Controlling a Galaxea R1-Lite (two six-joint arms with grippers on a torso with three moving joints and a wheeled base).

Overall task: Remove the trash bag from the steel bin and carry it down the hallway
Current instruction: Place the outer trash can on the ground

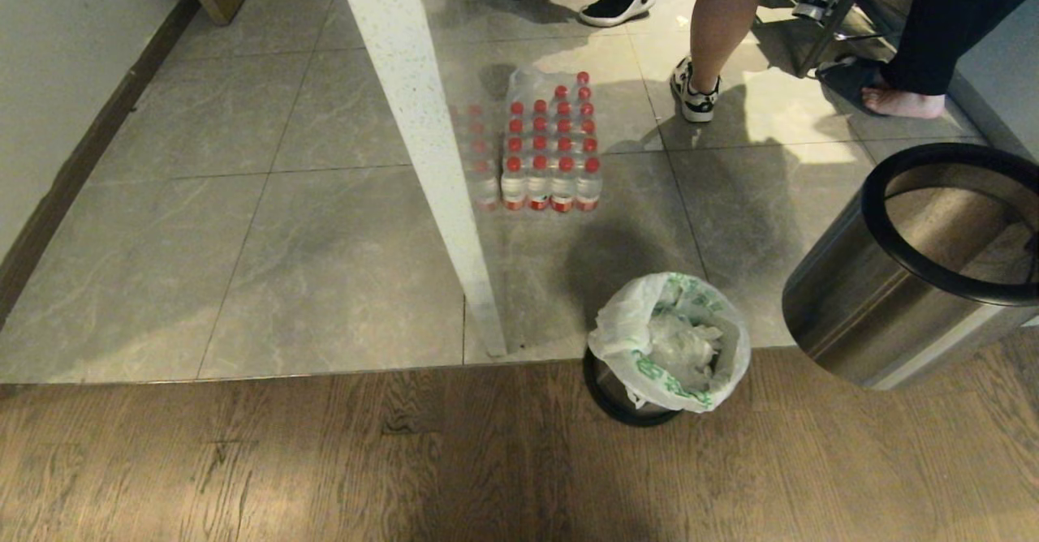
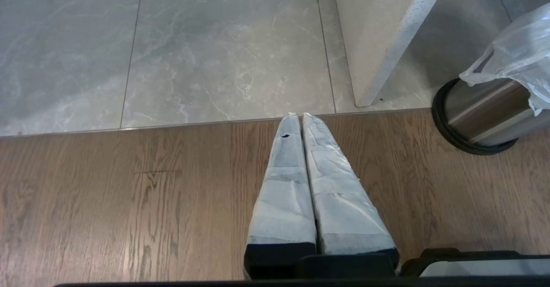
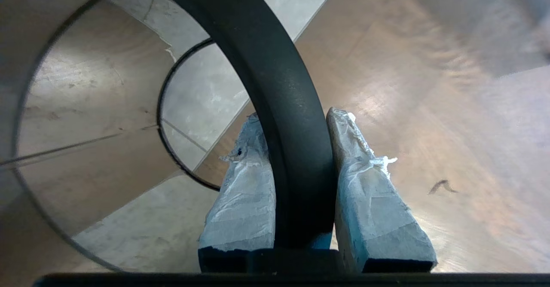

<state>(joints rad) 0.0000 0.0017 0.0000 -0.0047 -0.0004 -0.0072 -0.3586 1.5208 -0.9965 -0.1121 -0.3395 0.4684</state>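
Jaws of the right gripper (image 3: pixel 296 119) straddle the steel bin (image 3: pixel 275 85) rim.

The lifted steel shell (image 1: pixel 885 315) runs off the frame edge, people (image 1: pixel 722 31) show only legs, and the bag (image 1: pixel 674 339) hides its bin's rim.

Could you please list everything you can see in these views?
trash bag: one, white with green print, lining the steel bin
steel bin: one, black-based, at the tile-wood edge
steel sleeve: one, black-rimmed, open-ended, lifted and tilted on the right
water bottle pack: one, red caps, on the tiles
pillar: one, white speckled
people's legs: several, far side
left gripper: shut, over the wood floor
right gripper: clamped on the sleeve's rim
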